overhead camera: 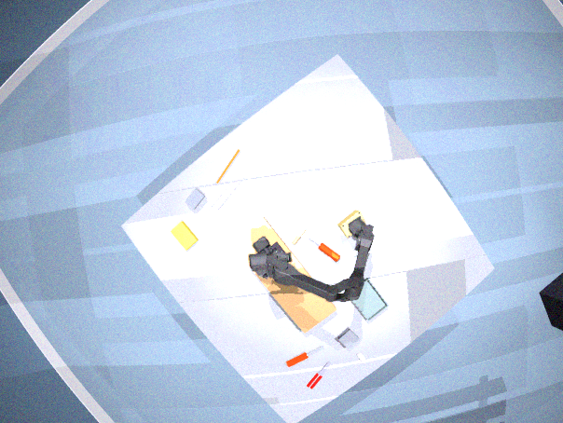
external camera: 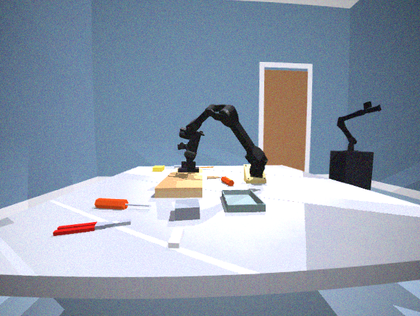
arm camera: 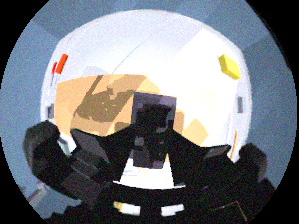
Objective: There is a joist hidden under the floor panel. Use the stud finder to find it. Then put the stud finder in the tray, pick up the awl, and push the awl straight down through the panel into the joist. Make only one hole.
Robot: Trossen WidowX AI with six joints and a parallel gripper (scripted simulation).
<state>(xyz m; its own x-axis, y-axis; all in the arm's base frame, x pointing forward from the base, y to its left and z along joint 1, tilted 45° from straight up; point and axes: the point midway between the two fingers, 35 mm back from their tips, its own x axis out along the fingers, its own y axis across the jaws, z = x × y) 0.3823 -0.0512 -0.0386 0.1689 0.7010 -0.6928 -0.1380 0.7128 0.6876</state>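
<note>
My gripper (overhead camera: pixel 269 261) (external camera: pixel 188 163) (arm camera: pixel 151 126) points down, shut on the dark, boxy stud finder (external camera: pixel 188 170) (arm camera: pixel 153 111). The stud finder is over the far part of the tan floor panel (overhead camera: pixel 305 314) (external camera: pixel 179 193) (arm camera: pixel 67 106), on it or just above; the contact is hidden. No lit lamp shows on its dark face in the wrist view. The awl (overhead camera: pixel 296 239) (external camera: pixel 213 177), with a pale wooden handle, lies on the table beside the panel. The teal tray (overhead camera: pixel 370 300) (external camera: pixel 245 209) is empty. No joist or hole is visible.
An orange screwdriver (overhead camera: pixel 329 252) (external camera: pixel 227 181) lies between awl and arm base. Another orange screwdriver (overhead camera: pixel 296 360) (external camera: pixel 111 204), red-handled pliers (overhead camera: pixel 314 380) (external camera: pixel 76 228), a grey box (overhead camera: pixel 348 337) (external camera: pixel 187 210) and a white block (external camera: pixel 174 241) lie near the front. A yellow block (overhead camera: pixel 185 235) (arm camera: pixel 229 66) lies beyond the panel.
</note>
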